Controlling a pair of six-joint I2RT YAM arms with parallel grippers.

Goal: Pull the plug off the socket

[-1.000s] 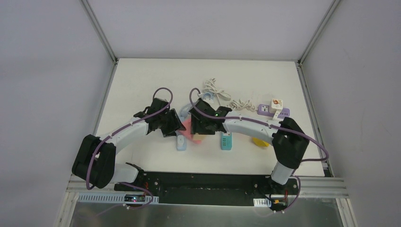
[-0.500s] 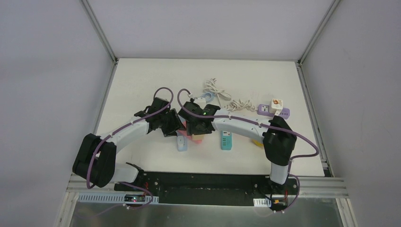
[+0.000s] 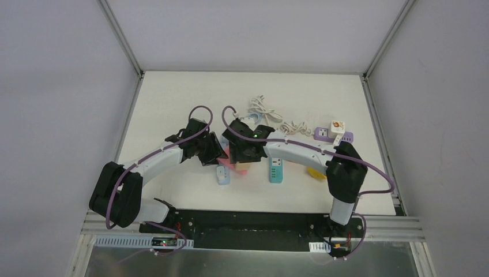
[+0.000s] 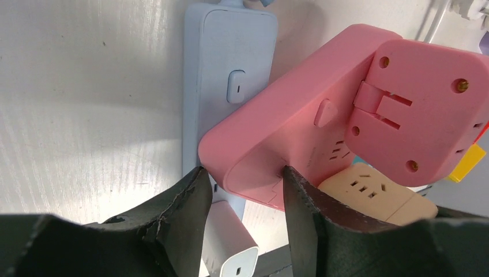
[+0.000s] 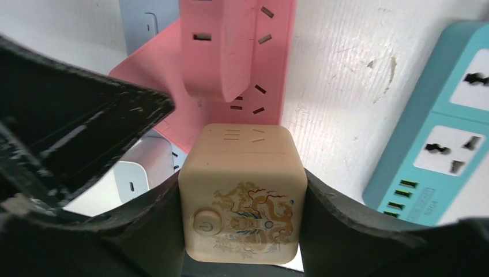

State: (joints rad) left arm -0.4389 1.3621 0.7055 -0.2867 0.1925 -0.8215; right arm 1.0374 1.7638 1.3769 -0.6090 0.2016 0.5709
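L gripper [image 4: 243, 173] is clamping the near end of the pink strip [image 4: 288, 127], one finger on each side, so it is working as the anchor. Just left of the pink strip and partly under it, the light-blue strip [image 4: 228, 69] is lying w/ a white charger [image 4: 228, 248] at its near end. At the near right corner of the pink strip the beige cube plug [image 5: 242, 231] is sitting, and R gripper [image 5: 241, 179] is squeezing it on both flanks. Right of the pink strip, apart from it, the teal strip [image 5: 438, 144] is resting.

Change vs. 1 s ago: R wrist is now standing a bit more left over the pink strip, after swinging further left and coming partly back. L gripper is hardly moving. The cube is still touching the pink strip, so I am judging the plug as not yet out. Both grips are set, and the real pull is still remaining.
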